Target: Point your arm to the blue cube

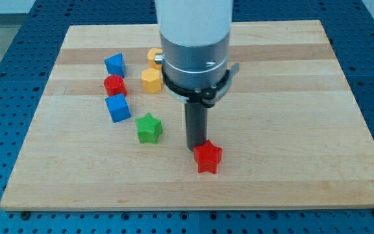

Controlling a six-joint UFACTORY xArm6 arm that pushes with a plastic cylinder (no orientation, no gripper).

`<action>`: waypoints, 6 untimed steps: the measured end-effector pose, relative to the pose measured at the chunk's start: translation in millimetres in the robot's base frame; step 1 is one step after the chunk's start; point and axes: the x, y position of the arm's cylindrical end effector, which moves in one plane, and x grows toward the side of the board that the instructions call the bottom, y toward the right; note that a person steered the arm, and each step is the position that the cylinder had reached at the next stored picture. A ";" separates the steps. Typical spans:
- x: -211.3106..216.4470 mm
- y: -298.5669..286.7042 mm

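Wooden surface sat on a blue perforated bench, pale planks, wide bare area on the view's right; all blocks but the red star were grouped left of centre; no jaws on this rig, just a dark rod under a white and grey arm body, so nothing open, closed or gripping to report; my tip rested at the upper left edge of the red star, touching or just beside it, contact too tight to call; the rod's lower end was partly hidden by that star.

Two blue blocks were present; the blue cube lay left of my tip, beyond the green star, which stood between them slightly toward the view's bottom; the other blue block sat further toward the view's top, shape more wedge-like, hard to be sure; red cylinder sat between the two blues, near both; yellow hexagonal block and a second yellow block sat right of those, the second partly behind the arm.

Judgement: pointing not yet achieved, tip well apart from the target; a straight leftward slide risked nudging the green star, so a path passing above it looked safer; stopping near, not shoving, mattered since blocks slide freely.
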 end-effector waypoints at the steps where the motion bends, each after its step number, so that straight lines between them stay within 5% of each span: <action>1: 2.2 23.8; 3: -36.1 14.4; 6: -87.1 -78.4</action>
